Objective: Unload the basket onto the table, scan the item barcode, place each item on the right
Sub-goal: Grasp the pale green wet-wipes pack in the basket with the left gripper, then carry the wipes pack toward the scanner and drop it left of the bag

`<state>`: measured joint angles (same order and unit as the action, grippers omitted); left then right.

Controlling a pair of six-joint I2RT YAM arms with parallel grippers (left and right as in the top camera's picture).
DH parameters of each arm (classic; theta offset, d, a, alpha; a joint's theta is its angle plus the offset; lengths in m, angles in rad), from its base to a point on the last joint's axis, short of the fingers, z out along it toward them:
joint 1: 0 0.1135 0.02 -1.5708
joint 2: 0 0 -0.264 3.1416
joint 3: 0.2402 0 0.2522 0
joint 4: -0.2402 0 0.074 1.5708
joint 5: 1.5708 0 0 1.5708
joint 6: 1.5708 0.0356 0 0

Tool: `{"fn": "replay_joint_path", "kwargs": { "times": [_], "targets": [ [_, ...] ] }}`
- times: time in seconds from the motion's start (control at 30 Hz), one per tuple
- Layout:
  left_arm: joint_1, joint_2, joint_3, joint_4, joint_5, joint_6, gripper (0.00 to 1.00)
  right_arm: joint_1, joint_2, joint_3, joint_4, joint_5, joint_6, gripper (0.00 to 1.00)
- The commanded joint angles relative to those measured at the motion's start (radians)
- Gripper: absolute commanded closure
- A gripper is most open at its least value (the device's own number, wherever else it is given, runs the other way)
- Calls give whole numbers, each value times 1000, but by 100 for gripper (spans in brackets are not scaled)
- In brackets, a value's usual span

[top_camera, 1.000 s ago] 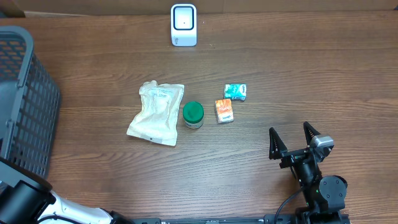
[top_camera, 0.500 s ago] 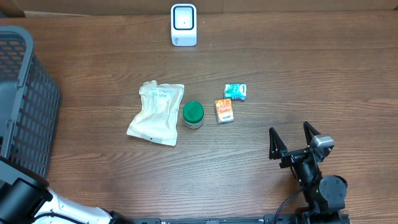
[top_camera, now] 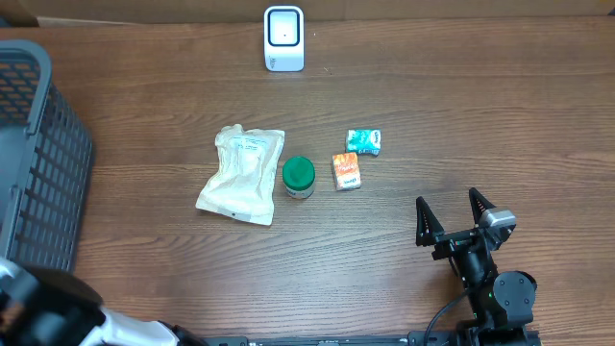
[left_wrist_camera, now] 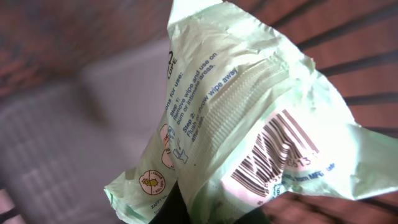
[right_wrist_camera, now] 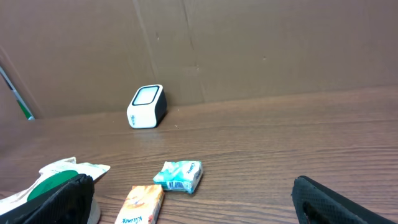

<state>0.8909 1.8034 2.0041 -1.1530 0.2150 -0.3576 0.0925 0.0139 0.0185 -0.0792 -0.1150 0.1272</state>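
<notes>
Overhead looks straight down; low right wrist shares its scanner [top_camera: 283,38]; left wrist hugs a pack [left_wrist_camera: 249,112].

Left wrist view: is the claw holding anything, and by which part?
Left claw is shut on a pale green wipes packet, pinched at its lower edge near the barcode. Right claw is open, empty.

Left pincer [left_wrist_camera: 208,208] clamped, right pincer [top_camera: 448,210] splayed.

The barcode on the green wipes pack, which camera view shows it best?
The left wrist view: the wipes pack fills the frame, its barcode facing the camera. The overhead and right wrist views show neither of them.
</notes>
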Motion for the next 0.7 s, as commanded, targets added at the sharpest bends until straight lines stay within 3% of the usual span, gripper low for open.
{"fn": "replay_joint_path", "kwargs": {
  "times": [0.0, 0.1, 0.23, 0.47, 0.67],
  "targets": [
    [-39, -166, 103, -3, 249, -100, 96, 2, -9, -10, 4, 10, -3, 0],
    [-113, -249, 106, -39, 282, -92, 96, 2, -9, -10, 5, 10, -3, 0],
    [-307, -297, 105, -192, 158, 1, 96, 2, -9, -10, 4, 10, -3, 0],
    [-670, -238, 24, -335, -168, 55, 96, 2, -9, -10, 5, 10, -3, 0],
    [-866, -141, -160, -331, -278, 55, 96, 2, -9, -10, 4, 10, -3, 0]
  ]
}}
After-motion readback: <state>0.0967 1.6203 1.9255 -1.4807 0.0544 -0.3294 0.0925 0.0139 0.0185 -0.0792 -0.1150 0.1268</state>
